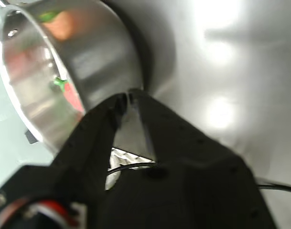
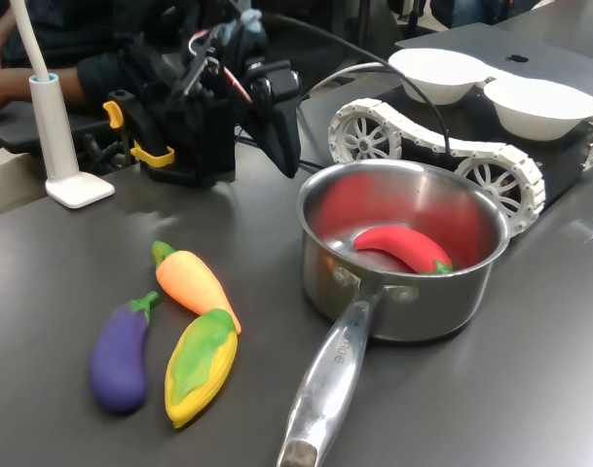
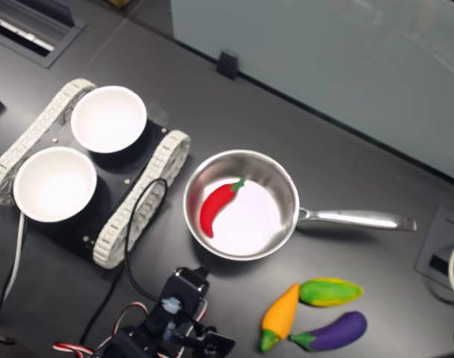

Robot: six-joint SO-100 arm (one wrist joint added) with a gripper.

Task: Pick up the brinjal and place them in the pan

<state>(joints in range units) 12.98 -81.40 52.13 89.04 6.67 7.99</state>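
Bright overhead glare on the table (image 1: pixel 221 57); wrist view blurred.

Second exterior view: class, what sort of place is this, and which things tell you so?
Probably a robotics lab or office desk, not a kitchen: a tracked robot base carrying white bowls, cables, and toy vegetables beside a pan.

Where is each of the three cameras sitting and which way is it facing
Wrist view: rides on the arm, looks along the black fingers, closed and empty, at the pan wall.
First exterior view: raised above the table, looks down across the brinjal and pan toward the arm and its gripper.
Second exterior view: overhead, looks straight down; the arm shows at the lower edge, gripper.
Shared: both exterior views show the pan with the red chilli in it and the brinjal on the table.
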